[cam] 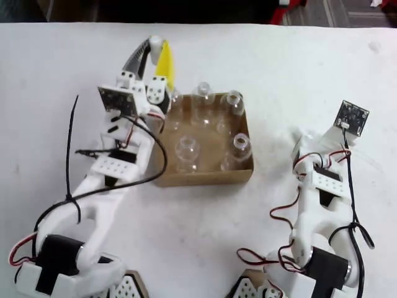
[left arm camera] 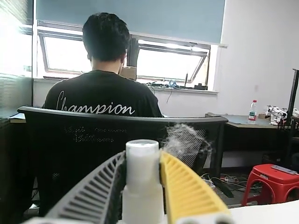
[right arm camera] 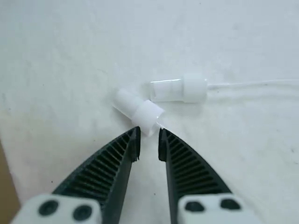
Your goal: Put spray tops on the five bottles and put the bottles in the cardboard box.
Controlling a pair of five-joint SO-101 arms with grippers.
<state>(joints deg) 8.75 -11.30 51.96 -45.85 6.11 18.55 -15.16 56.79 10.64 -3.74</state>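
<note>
High view: the box (cam: 205, 177) sits in the middle of the table (cam: 279, 62) with the bottles (cam: 186, 149) upright inside, necks open; four stand in plain sight, and a fifth seems to stand in the corner by the left arm (cam: 111, 180), partly hidden by it; the left claw (cam: 156, 53) is raised just beyond that corner, one grey finger and one yellow, pinching the white held top (cam: 155, 42); the right arm (cam: 316, 192) is folded on the other side of the box, apart from it, its wrist bent down toward the table.

Left wrist view: the left claw (left arm camera: 142, 158) is pressed onto the held top (left arm camera: 142, 186); the top stands upright between the grey finger (left arm camera: 93, 196) and the yellow finger (left arm camera: 187, 191), touching both; the claw points out level, off over the table's far side.

Right wrist view: the right claw (right arm camera: 148, 135) points down at the table (right arm camera: 56, 56); its black fingers are narrowly spread, a slim gap between the tips; the near top (right arm camera: 140, 112) lies on its side on the table, its collar at the mouth of that gap, its thin end pointing away; whether the tips touch it I cannot tell; the far top (right arm camera: 187, 87) lies on its side just beside the near one, touching or not I cannot tell, and its thin tube (right arm camera: 252, 84) runs off across the table; a strip of the box (right arm camera: 3, 186) shows at the edge.
</note>
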